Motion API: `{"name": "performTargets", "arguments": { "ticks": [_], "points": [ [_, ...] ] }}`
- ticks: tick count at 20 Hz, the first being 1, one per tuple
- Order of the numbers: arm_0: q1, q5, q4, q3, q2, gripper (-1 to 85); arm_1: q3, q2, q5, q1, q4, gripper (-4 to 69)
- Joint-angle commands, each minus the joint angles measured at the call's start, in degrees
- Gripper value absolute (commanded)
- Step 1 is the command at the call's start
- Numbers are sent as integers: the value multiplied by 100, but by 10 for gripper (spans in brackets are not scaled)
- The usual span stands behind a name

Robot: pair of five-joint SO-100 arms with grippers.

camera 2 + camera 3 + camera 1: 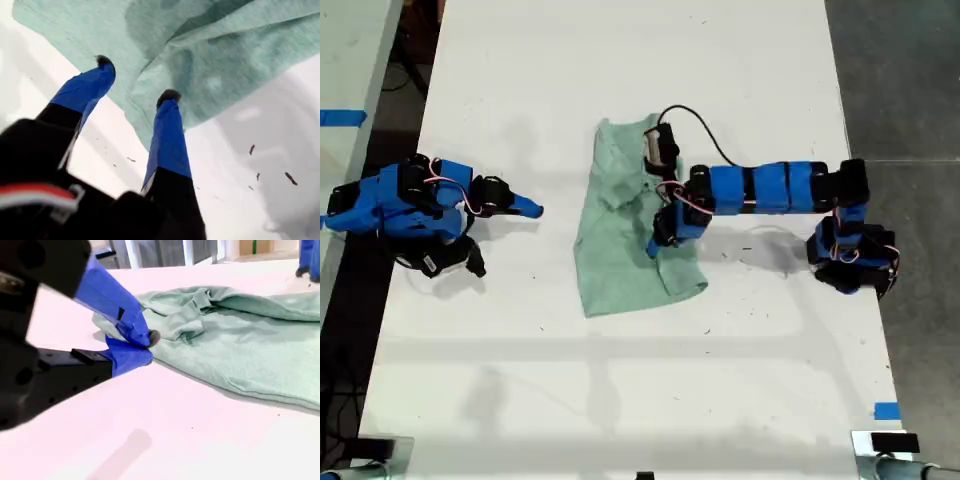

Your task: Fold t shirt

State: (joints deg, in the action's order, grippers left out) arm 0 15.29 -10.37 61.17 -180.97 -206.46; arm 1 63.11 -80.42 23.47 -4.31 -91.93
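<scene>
t shirt (620,235): lies near the middle of the table, partly folded into a long, narrow, rumpled shape; pale mint-green, soft heathered cloth with creases and one layer doubled over another.
table (620,400): flat white top, smooth, with a few small dark specks near the cloth.
containers: i see nothing here that holds anything.
my first gripper (658,240): over the shirt's edge toward the exterior view's right; its two blue, black-tipped fingers (167,145) stand apart, one tip on the cloth and one right at the hem, with no cloth pinched between them.
first arm: blue and black segments reaching in from the exterior view's right, a black cable looping over the shirt's upper part.
my second gripper (532,209): at the exterior view's left, apart from the shirt, low over bare table; its blue jaws meet at the tips and hold nothing.
blue tape (886,410): small piece at the table edge, exterior view's lower right.
</scene>
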Motion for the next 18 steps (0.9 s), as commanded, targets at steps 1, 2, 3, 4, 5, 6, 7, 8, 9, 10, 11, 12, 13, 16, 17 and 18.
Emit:
{"name": "performTargets", "arguments": {
  "ticks": [1,2,3,4,5,6,7,8,9,10,11,12,13,16,17,18],
  "points": [
    [18,88,35,35,-26,0,677,-1582,-211,-202,-387,134],
    [18,88,35,35,-26,0,1230,-2136,-272,-272,-360,89],
    [18,88,35,35,-26,0,1898,-2716,-343,-343,-264,49],
    [18,88,35,35,-26,0,2742,-3393,-431,-422,-53,12],
    [18,88,35,35,-26,0,3647,-4166,-510,-466,255,10],
    [18,88,35,35,-26,0,4588,-4931,-633,-475,589,11],
    [18,88,35,35,-26,0,5493,-5616,-791,-396,949,11],
    [26,88,35,35,-26,0,6346,-6170,-976,-290,1292,11],
    [26,88,35,35,-26,0,7146,-6680,-1081,-229,1670,11],
    [26,97,35,35,-26,0,7893,-7154,-1143,-220,2021,11],
    [18,105,35,35,-26,0,8569,-7638,-1169,-237,2294,11],
    [18,105,35,35,-26,0,9167,-8165,-1178,-255,2487,11],
    [18,105,35,35,-26,0,9712,-8692,-1178,-255,2698,11],
    [26,97,26,35,-26,0,11391,-11021,-1266,-193,2786,11],
    [9,105,26,35,-26,0,11549,-12103,-1222,-176,1881,11],
    [0,105,35,35,-26,0,11505,-12059,-1292,-202,1714,11]
  ]
}}
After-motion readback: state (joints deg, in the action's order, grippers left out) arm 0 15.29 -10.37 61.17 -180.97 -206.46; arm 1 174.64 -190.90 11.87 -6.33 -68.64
